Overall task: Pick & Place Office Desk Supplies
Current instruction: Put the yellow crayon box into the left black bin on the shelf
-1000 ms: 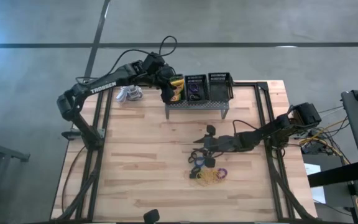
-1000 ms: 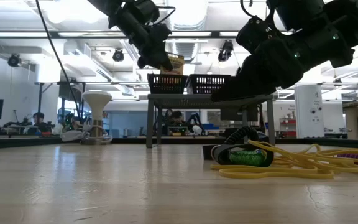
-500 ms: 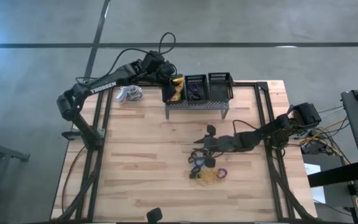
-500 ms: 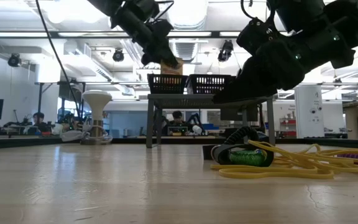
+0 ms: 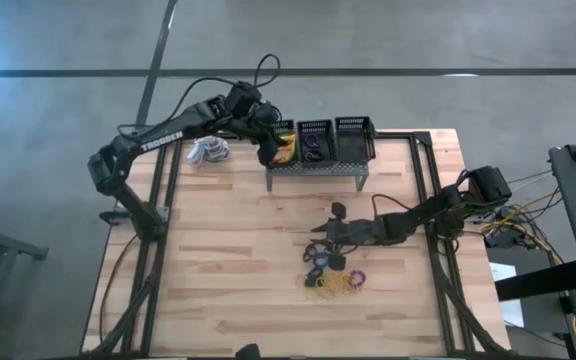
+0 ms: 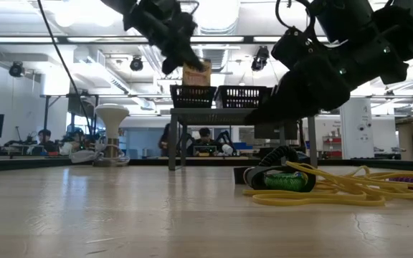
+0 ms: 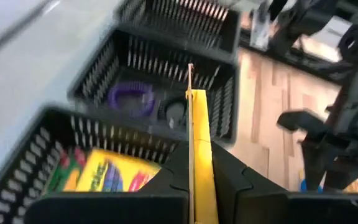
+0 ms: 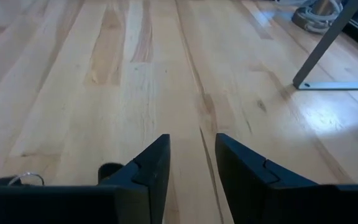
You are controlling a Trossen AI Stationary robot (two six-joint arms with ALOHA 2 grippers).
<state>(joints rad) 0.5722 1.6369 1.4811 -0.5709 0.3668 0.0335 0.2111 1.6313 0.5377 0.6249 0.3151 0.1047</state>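
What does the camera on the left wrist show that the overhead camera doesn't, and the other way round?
Only the left wrist view shows the thin yellow crayon box edge-on, pinched in the left gripper, and another crayon box lying flat in the basket below.

Only the high view shows the whole wooden table.

Both show the row of black baskets and the purple ring in the middle one.

Crayon box (image 7: 199, 149) edge-on over bin w/ another box (image 7: 107, 173); rings (image 5: 320, 262), yellow bands (image 5: 336, 284) on table.
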